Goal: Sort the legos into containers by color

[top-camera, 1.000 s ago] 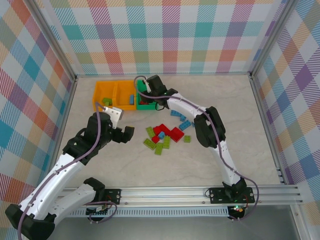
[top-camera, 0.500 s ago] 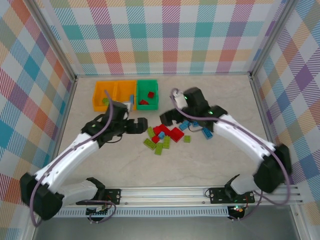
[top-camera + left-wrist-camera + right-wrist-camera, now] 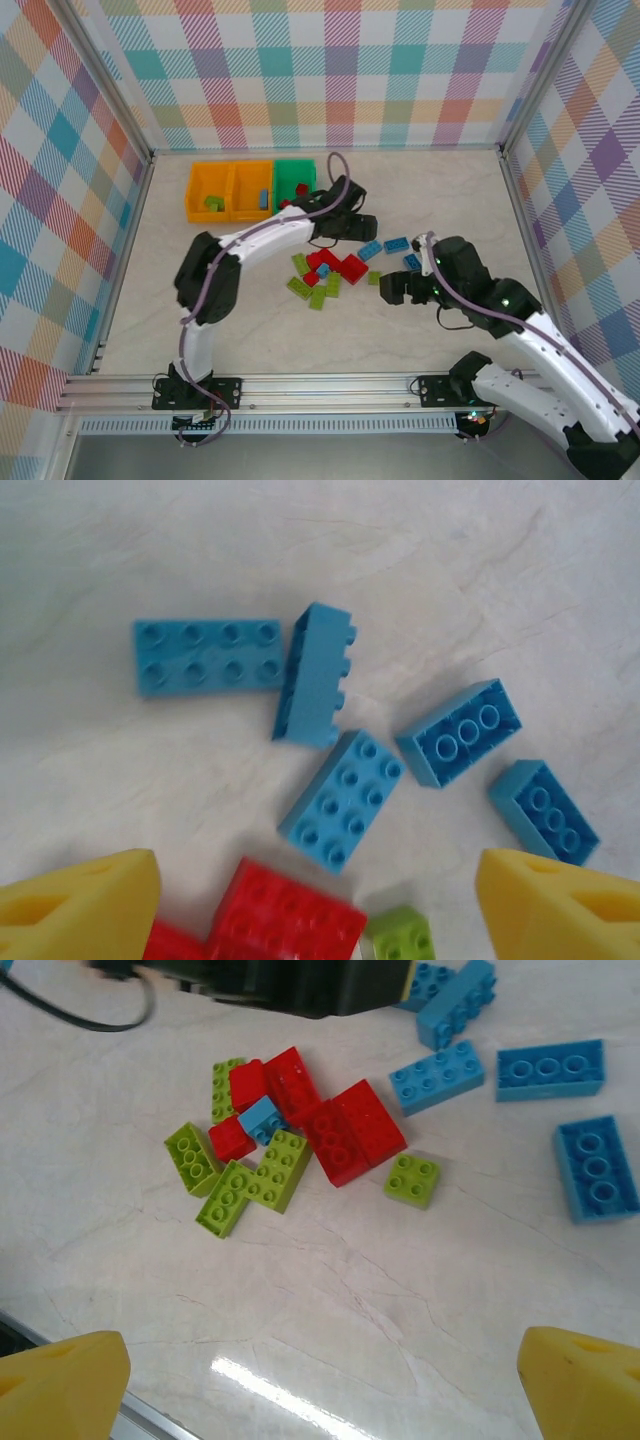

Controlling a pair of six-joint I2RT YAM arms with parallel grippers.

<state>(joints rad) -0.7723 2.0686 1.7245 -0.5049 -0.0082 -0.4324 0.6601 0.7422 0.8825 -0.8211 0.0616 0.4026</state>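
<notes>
Left gripper [image 3: 320, 908] hovering directly over light blue bricks [image 3: 205, 657], yellow fingertips [image 3: 80, 905] spread wide, gripping nothing. Nearest blue two-by-four [image 3: 342, 800] lying just ahead of jaw gap, long axis running diagonal to closing line; wrist turn probably needed before pinch. Right gripper [image 3: 320, 1385] likewise gaping, empty, standing back on near side of pile [image 3: 345, 1140]. Left arm looking better placed. Containers [image 3: 215, 180] sitting at far left of table, middle orange bin [image 3: 247, 183] holding blue piece.
</notes>
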